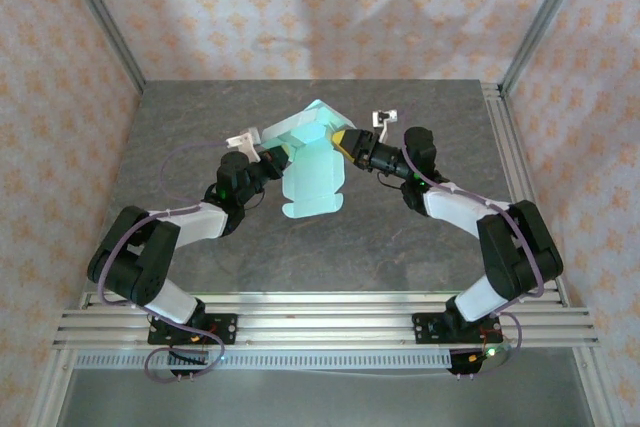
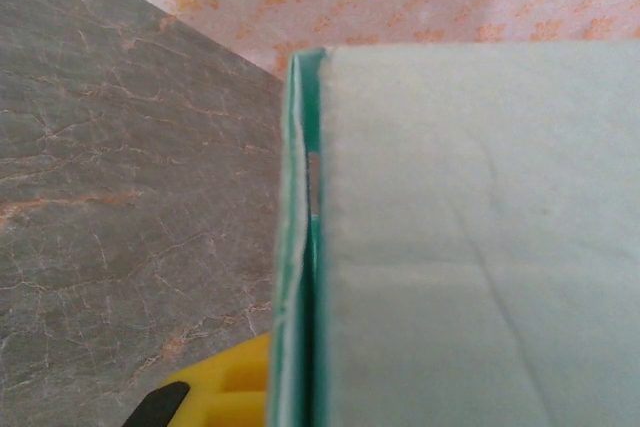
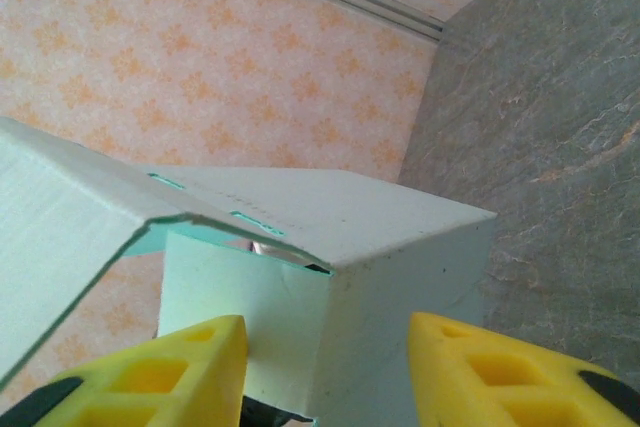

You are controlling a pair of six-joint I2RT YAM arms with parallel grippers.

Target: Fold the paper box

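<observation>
The left pincer (image 1: 268,154) pinches the paper box (image 1: 312,172) by its edge. The right pincer (image 3: 322,347) gapes astride the opposite corner, box dead ahead.

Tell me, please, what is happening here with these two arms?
Two robot arms are working on the paper box, a mint-green card piece that is partly folded. It sits between them, over the grey table. The left gripper is shut on the box's left side. The right gripper has its yellow fingers apart, one on each side of a folded corner. Whether they press on the card cannot be told.
</observation>
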